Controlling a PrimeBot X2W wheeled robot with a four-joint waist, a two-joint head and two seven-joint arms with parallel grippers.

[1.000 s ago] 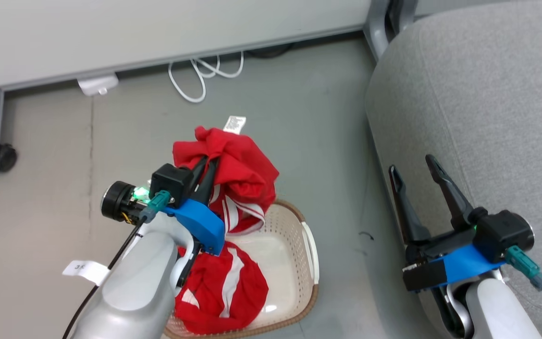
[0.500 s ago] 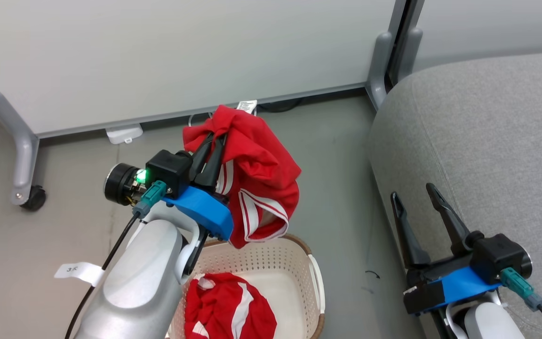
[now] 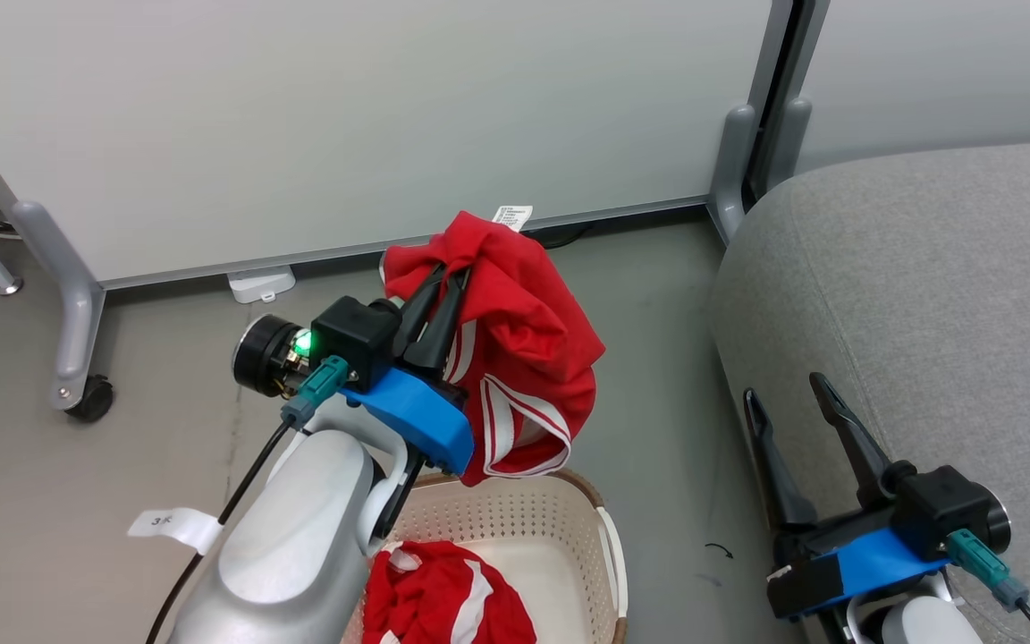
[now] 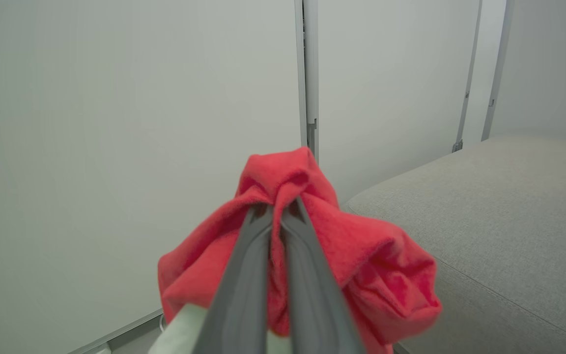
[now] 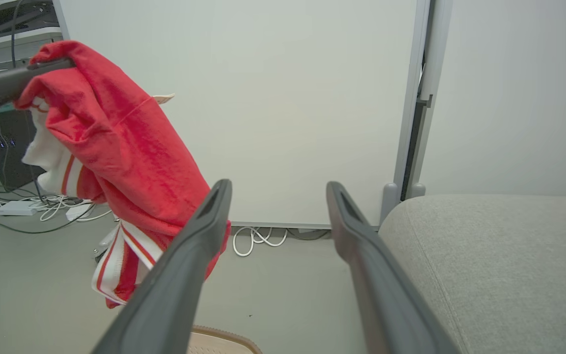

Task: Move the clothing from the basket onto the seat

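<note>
My left gripper [image 3: 451,273] is pinched shut on a bunch of the red top [image 3: 533,358]. A second ago the bottom of that top was still down in the basket [image 3: 609,546]. Now the arm has lifted it, and it hangs free with its striped hem just above the basket's far rim. My head camera has tipped up too, so the whole picture has slid.

I think the pick is done, and next I pass the top to my right gripper. No clothes lie on the part of the grey seat I can see. My right gripper [image 3: 785,390] waits wide open, holding nothing, beside the seat's edge.

One more red top [image 3: 443,599] lies crumpled in the basket, so there is more to do.
</note>
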